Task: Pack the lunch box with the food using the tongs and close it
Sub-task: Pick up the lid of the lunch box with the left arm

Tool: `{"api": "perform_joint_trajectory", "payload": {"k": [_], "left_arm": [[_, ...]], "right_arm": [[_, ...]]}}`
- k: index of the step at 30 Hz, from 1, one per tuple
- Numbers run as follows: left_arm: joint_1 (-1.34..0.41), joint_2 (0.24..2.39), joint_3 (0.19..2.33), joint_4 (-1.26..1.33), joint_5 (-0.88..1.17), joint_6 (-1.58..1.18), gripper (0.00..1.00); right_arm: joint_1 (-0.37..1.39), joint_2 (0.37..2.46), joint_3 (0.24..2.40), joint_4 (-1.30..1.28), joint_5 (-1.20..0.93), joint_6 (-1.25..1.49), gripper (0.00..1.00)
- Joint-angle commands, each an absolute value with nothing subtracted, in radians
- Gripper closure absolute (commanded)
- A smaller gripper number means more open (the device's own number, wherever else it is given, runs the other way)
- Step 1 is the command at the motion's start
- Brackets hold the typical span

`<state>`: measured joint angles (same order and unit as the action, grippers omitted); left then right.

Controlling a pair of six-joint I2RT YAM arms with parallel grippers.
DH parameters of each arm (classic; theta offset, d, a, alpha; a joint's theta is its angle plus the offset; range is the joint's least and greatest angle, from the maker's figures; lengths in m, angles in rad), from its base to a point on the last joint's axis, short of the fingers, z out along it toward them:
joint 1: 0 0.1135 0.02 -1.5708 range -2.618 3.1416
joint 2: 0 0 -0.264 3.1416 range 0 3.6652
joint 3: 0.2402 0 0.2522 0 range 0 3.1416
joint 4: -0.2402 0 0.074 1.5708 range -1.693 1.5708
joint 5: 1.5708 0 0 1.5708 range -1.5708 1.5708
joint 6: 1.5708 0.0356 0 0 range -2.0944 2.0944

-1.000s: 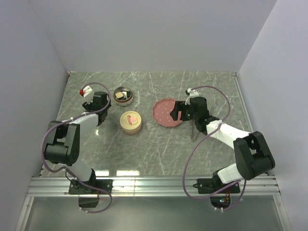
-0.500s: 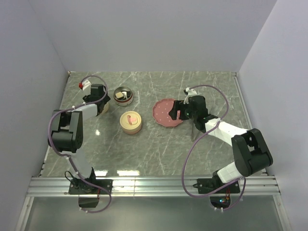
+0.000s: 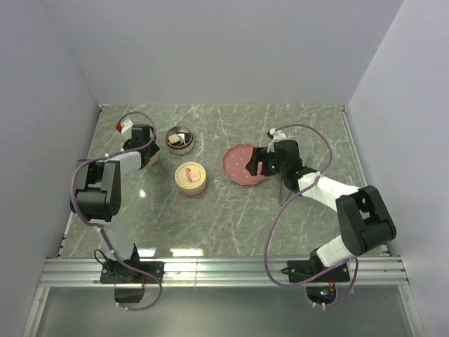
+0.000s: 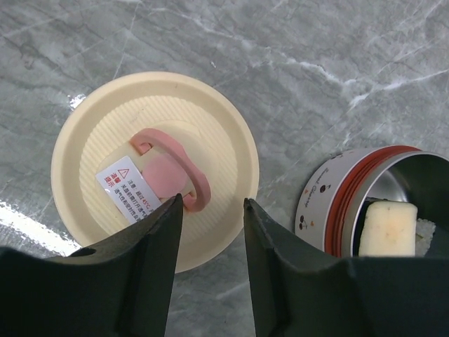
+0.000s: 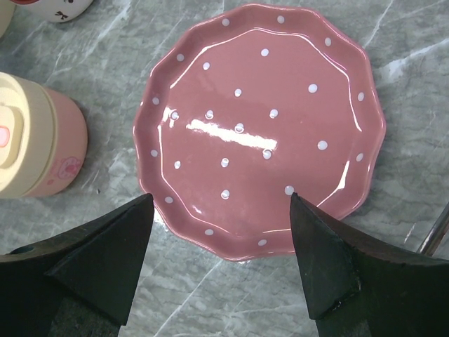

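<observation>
The lunch box is a round tin standing open at the back left, with pale food in it. In the left wrist view a white food block lies inside its red-rimmed wall. Its cream lid with a pink handle sits apart on the table. My left gripper is partly open and empty, hovering over the lid's near edge. My right gripper is open over the near rim of the bare pink plate. The tongs lie on the table under the right arm.
The pink dotted plate lies in the middle of the marble table, right of the lid. Grey walls close in the left, back and right sides. A metal rail runs along the near edge by the arm bases.
My left gripper has swung toward the back left, beside the lunch box, and its jaws have narrowed. The right gripper has shifted slightly over the plate's edge.
</observation>
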<state>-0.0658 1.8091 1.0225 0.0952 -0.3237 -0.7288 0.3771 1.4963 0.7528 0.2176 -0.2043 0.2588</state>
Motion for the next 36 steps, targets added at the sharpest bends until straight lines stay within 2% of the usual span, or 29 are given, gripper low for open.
{"api": "perform_joint_trajectory", "payload": {"k": [1, 6, 9, 12, 14, 15, 19, 28, 36], "left_arm": [[-0.052, 1.828, 1.042, 0.100, -0.285, -0.747, 0.54], [-0.032, 1.833, 1.035, 0.101, -0.255, -0.755, 0.55], [-0.028, 1.825, 1.026, 0.107, -0.247, -0.758, 0.58], [-0.021, 1.833, 1.029, 0.107, -0.226, -0.755, 0.65], [-0.017, 1.841, 1.035, 0.106, -0.216, -0.752, 0.75], [-0.015, 1.844, 1.038, 0.107, -0.204, -0.749, 0.83], [-0.014, 1.844, 1.040, 0.107, -0.190, -0.739, 1.00], [-0.015, 1.740, 0.988, 0.094, -0.201, -0.693, 1.00], [-0.031, 1.617, 0.913, 0.133, -0.121, -0.635, 1.00]], "right_arm": [[0.383, 1.493, 0.792, 0.244, -0.209, 0.239, 0.15], [0.382, 1.489, 0.787, 0.244, -0.209, 0.241, 0.15], [0.382, 1.494, 0.788, 0.244, -0.212, 0.239, 0.15], [0.382, 1.500, 0.792, 0.242, -0.215, 0.238, 0.15], [0.382, 1.503, 0.793, 0.241, -0.215, 0.236, 0.15], [0.382, 1.505, 0.795, 0.241, -0.215, 0.236, 0.15], [0.382, 1.512, 0.799, 0.241, -0.215, 0.235, 0.15], [0.382, 1.532, 0.811, 0.242, -0.222, 0.239, 0.15], [0.383, 1.529, 0.811, 0.241, -0.224, 0.245, 0.15]]}}
